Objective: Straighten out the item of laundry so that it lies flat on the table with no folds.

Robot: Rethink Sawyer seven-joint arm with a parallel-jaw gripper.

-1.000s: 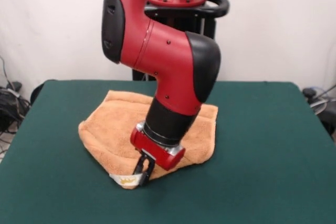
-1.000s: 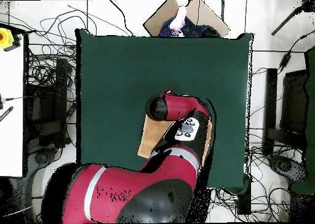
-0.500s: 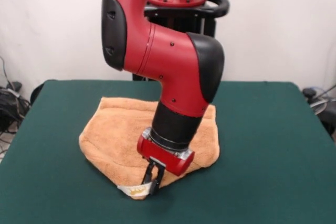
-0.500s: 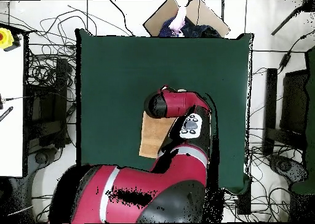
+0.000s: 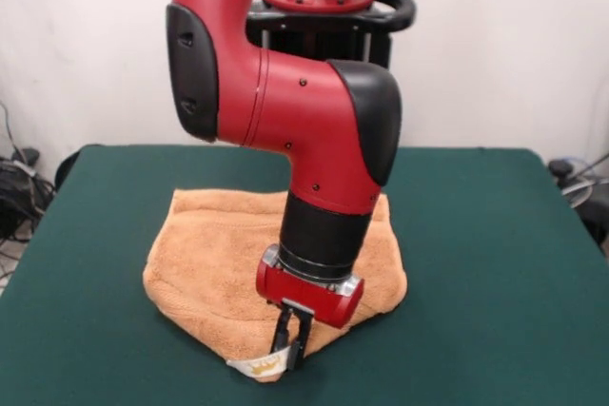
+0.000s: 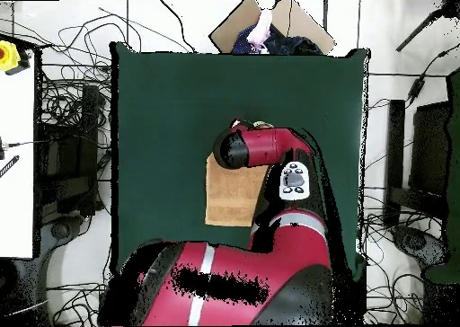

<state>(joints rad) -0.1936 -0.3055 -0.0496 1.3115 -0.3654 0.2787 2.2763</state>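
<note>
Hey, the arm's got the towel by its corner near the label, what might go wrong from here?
The gripper pinches only the tip of the orange towel at the white label, so the corner may slip out if it pulls hard. The towel looks doubled, with rounded folded edges, so dragging one corner could slide the whole bundle over the green table rather than open it. The corner is still some way from the table's front edge, leaving room to pull further.

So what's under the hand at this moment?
The hand sits at the near corner of the towel, right by its white label. Green table surrounds it. Whether the fingers pinch cloth is unclear; the arm hides the towel's middle.
</note>
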